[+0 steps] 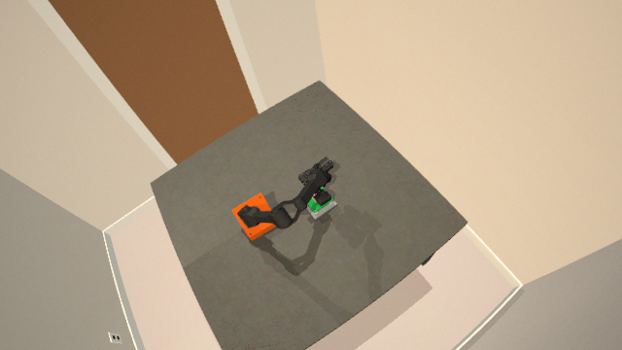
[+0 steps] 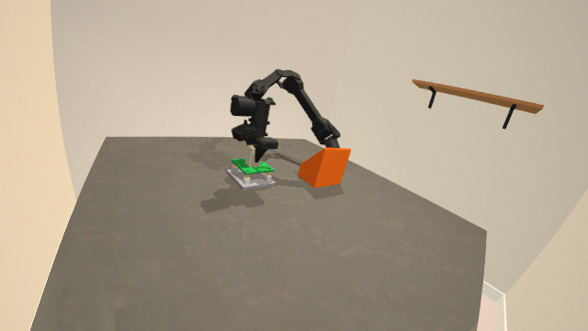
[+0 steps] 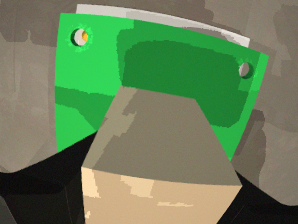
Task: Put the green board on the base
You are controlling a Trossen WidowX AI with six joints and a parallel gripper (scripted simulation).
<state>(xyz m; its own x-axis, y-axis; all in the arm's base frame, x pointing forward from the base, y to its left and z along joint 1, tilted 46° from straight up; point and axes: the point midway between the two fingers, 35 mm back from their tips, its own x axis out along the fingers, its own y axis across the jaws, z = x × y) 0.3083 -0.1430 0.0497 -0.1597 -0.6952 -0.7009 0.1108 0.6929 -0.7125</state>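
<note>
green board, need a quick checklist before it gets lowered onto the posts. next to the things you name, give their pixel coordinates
1. Square handle (image 2: pixel 252 156) (image 3: pixel 157 200) held in the gripper (image 2: pixel 259 158): ok, the gripper is shut on it.
2. Board (image 1: pixel 316 206) (image 2: pixel 253 170) (image 3: pixel 80 75) handle side up: ok.
3. Board above the grey base (image 1: pixel 325 212) (image 2: pixel 250 187) (image 3: pixel 165 19): ok, it hangs over it, though a strip of base shows past one edge.
4. Corner holes over the gold pins (image 2: pixel 247 176) (image 3: pixel 84 36): cannot tell for all four; in the wrist view gold shows off-centre in one hole, none in the other.
5. Board flat on all four posts: not ok, a gap remains in the exterior view.
</note>
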